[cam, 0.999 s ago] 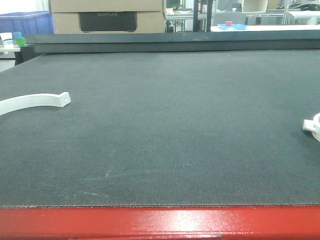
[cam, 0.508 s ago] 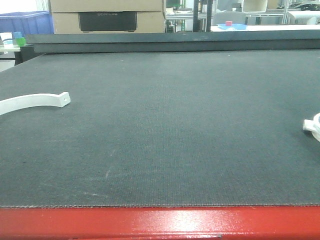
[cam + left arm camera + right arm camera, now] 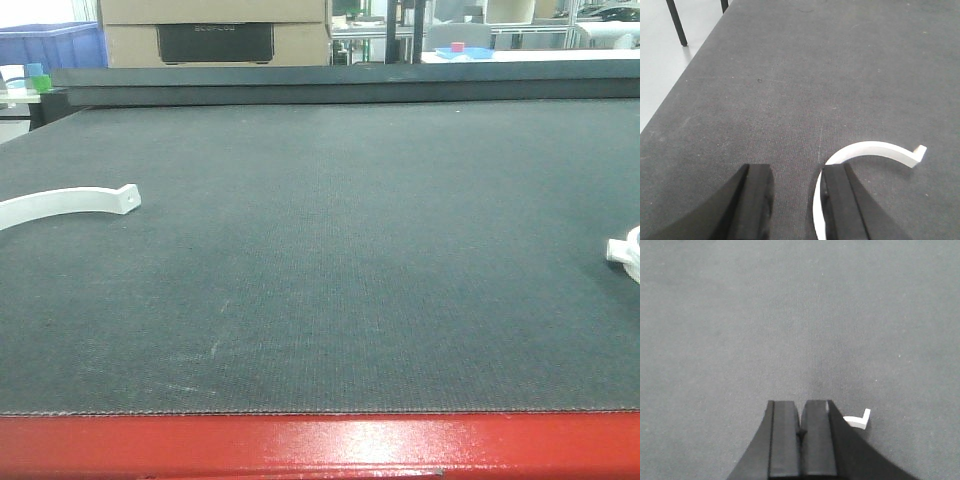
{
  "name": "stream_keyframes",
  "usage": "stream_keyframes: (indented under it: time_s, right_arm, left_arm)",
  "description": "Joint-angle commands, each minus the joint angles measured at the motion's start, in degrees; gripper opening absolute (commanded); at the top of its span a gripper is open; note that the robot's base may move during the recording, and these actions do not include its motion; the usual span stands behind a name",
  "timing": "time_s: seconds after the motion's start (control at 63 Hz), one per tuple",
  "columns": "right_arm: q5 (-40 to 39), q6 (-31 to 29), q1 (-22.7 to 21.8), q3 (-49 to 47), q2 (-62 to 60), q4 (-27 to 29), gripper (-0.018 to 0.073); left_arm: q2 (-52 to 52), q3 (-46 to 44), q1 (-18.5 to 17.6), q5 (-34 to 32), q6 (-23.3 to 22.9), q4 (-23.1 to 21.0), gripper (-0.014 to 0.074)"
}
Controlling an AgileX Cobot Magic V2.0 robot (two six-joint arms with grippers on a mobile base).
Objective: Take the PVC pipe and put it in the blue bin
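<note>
Two white parts lie well apart on the dark tabletop [image 3: 330, 250]. The left hand [image 3: 795, 172] is open, and one end of the curved PVC piece [image 3: 875, 149] lies in the gap against one finger. The right hand [image 3: 801, 407] is closed on nothing, with a smaller white piece [image 3: 859, 421] just beside it. The blue bin [image 3: 50, 45] stands beyond the far left corner.

Dark grey desk [image 3: 320, 250], red front edge [image 3: 320, 445]. Cardboard box [image 3: 215, 30] behind the far edge. Blue tray [image 3: 478, 53] with red cube [image 3: 457, 46] farther back, right.
</note>
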Motion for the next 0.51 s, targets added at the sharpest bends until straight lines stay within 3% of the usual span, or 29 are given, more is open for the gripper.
stream_keyframes:
  time_s: [0.0, 0.492]
  right_arm:
    - [-0.7, 0.1, -0.1, -0.5, 0.3, 0.1, -0.0163]
    - [0.1, -0.4, -0.1, -0.5, 8.7, 0.1, -0.0138]
  left_arm:
    - [1.1, -0.4, -0.3, -2.4, 0.0, -0.4, 0.0183]
    - [5.9, -0.4, -0.3, -6.7, 0.0, -0.4, 0.0183]
